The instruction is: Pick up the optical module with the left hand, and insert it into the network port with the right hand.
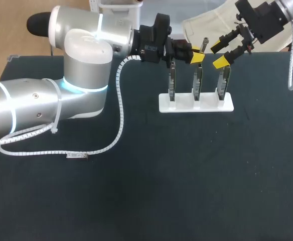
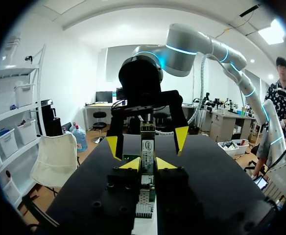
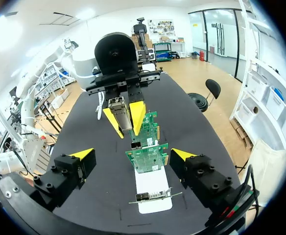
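Handover looks set: left gripper (image 1: 195, 54) clamps the slim silver metal optical module (image 2: 148, 147) at 12 o'clock, just over 3 green circuit boards (image 3: 147, 156), so right gripper (image 1: 219, 54), fingers spread wide, can take it.

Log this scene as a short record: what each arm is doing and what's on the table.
Left gripper: shut on the module, held over the boards
Right gripper: open, facing the left gripper
Stand: white, holding three upright boards
Insertion: not yet done
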